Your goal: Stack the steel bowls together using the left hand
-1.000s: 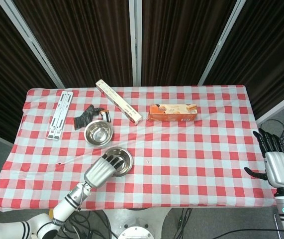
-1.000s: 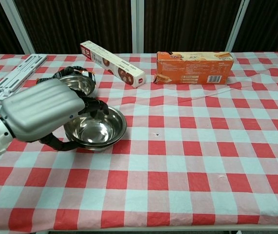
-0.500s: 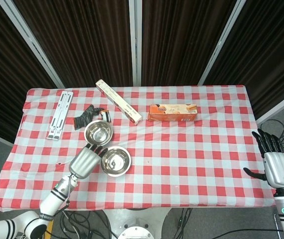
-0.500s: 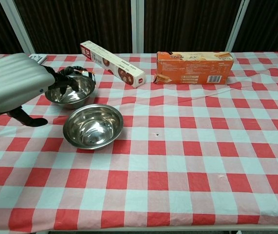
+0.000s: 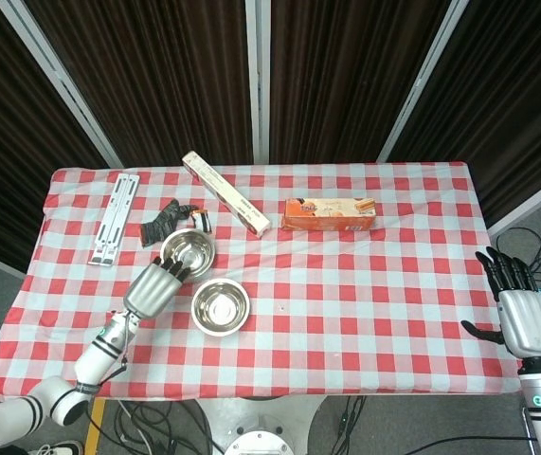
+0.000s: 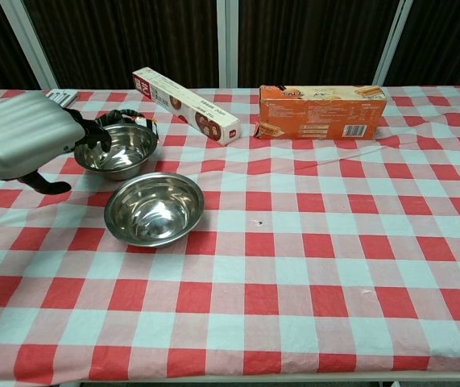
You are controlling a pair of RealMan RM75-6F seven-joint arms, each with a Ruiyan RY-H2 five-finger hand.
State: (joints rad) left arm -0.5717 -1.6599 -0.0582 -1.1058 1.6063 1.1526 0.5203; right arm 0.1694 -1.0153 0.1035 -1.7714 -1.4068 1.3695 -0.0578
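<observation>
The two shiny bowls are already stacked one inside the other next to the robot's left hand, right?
Not stacked yet. The chest view shows the near steel bowl sitting on the cloth by itself, apart from the far steel bowl. They are indeed next to the left hand, whose fingertips reach the far bowl's rim.

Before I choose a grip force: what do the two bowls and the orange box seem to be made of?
Near bowl and far bowl: polished metal, probably steel, with mirror-like reflections inside. Orange box: looks like printed cardboard, with flat faces and sharp folded edges; its finish looks slightly glossy, though that is hard to tell.
</observation>
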